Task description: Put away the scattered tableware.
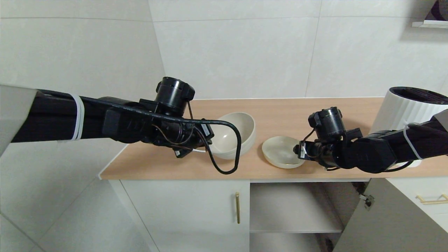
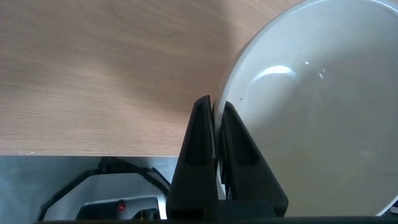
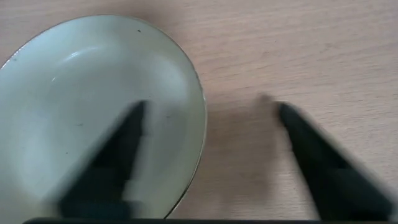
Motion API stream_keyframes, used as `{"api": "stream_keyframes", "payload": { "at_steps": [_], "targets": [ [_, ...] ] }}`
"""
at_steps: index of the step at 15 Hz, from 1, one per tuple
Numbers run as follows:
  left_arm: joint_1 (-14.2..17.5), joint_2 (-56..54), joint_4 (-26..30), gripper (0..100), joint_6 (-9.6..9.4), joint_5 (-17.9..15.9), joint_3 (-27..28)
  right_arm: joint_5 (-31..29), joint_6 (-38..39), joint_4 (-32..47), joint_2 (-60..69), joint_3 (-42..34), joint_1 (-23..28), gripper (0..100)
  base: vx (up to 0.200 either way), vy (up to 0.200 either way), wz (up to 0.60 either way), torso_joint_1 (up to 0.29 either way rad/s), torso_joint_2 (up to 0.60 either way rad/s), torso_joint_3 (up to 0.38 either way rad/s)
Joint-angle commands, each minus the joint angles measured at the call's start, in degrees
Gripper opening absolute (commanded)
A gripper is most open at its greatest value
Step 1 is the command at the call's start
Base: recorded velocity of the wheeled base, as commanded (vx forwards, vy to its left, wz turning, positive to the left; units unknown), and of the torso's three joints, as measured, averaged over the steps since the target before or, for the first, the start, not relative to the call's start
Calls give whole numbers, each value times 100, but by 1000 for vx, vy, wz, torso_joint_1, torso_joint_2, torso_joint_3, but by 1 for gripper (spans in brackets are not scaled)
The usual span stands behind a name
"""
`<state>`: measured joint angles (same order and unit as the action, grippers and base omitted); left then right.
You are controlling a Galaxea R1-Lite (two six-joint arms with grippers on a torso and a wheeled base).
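1 bowl (image 1: 235, 131), 1 shallow dish (image 1: 279, 151), 1 ribbed wht container (image 1: 399, 112).

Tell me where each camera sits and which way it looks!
Head view: on the robot's head, facing forward and down at the wooden counter; the left arm and right arm show.
Left wrist view: on the left wrist, facing along the left gripper, shut on the rim of the big bowl.
Right wrist view: on the right wrist, facing down past the open right gripper at the small dish.
Shared: head and left wrist views both show the big bowl; head and right wrist, the small dish.
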<state>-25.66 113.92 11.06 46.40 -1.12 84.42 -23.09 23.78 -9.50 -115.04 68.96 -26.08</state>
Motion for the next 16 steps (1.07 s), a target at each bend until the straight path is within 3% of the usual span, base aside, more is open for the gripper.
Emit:
{"api": "stream_keyframes", "payload": {
  "at_steps": [1,7,10,13,16],
  "targets": [
    [0,-28,2,0,-8,-2,-4,6,12,-8,17,-6,-3,0,0,0,0,0,0,0],
    [0,-107,63,0,-25,-20,-22,15,12,0,78,-23,-3,0,0,0,0,0,0,0],
    [0,-274,169,0,-140,-37,-154,33,-5,0,219,-146,-3,0,0,0,0,0,0,0],
    [0,-880,169,0,-711,-46,-866,243,30,36,949,-630,-3,0,0,0,0,0,0,0],
    [0,-1460,142,0,-1150,-55,-1463,885,30,44,1678,-1385,-3,0,0,0,0,0,0,0]
  ]
}}
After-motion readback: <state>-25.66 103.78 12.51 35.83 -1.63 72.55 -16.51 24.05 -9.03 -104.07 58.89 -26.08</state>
